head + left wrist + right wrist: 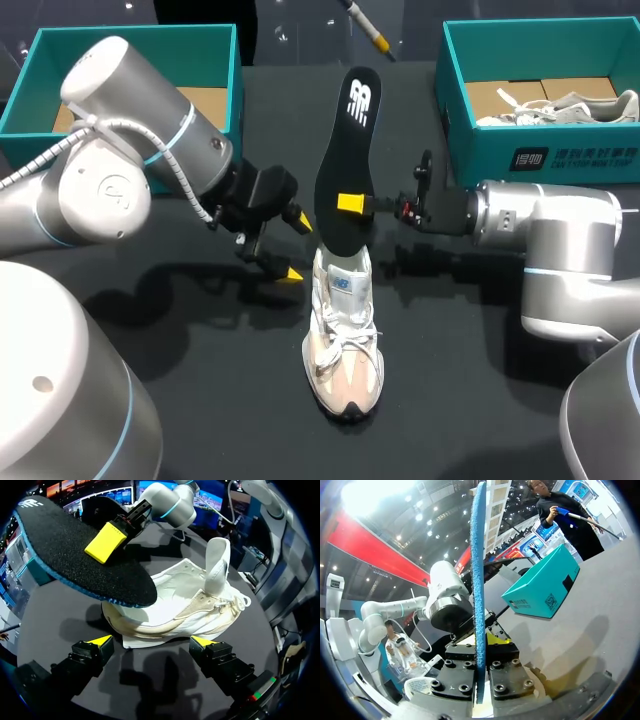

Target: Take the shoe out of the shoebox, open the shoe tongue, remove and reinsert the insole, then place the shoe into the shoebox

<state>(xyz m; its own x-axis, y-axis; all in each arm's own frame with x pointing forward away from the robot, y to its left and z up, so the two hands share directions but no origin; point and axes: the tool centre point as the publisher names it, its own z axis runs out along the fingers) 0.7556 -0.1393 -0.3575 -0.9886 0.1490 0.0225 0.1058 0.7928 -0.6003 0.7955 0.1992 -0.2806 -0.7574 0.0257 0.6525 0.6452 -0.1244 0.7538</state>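
Note:
A white and beige shoe (343,330) stands on the black table, toe toward me, its tongue (217,565) pulled up. A black insole (345,150) with a blue edge rises steeply from the shoe's opening, its lower end at the collar. My right gripper (352,204) comes in from the right and is shut on the insole's lower part, with one yellow tip (105,542) on its black face. The right wrist view has the insole (479,580) edge-on between the fingers (507,677). My left gripper (294,246) stands open just left of the shoe (185,605), holding nothing.
A teal shoebox (140,40) sits at the back left behind my left arm. A second teal shoebox (545,45) at the back right holds another white shoe (560,108). My right arm's body lies low along the table's right side.

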